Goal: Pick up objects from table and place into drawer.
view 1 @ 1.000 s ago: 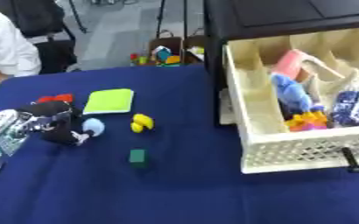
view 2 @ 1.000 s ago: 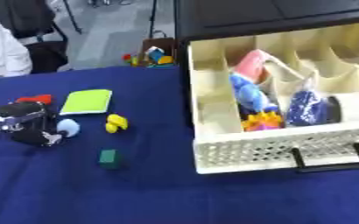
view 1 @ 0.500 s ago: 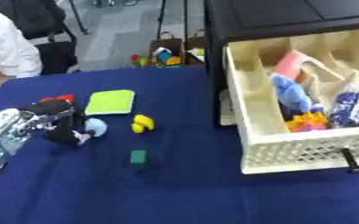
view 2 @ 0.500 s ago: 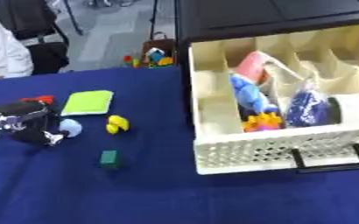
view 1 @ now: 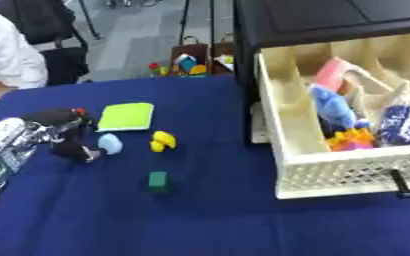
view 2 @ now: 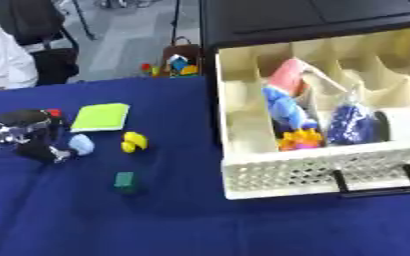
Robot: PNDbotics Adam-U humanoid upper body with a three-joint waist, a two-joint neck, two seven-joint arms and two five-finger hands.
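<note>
Reaching in from the left, our left hand (view 1: 64,135) curls just left of the pale blue object (view 1: 110,143), touching it, not visibly gripping.

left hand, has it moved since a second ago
Yes. The left hand has shifted slightly up the table toward the green pad; its fingers sit at the light blue object.

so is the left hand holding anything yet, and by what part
It cannot be told for sure. The left hand has its fingers right beside the pale blue object, touching or nearly touching its left side, but no closed hold shows. The right hand is out of view.
</note>
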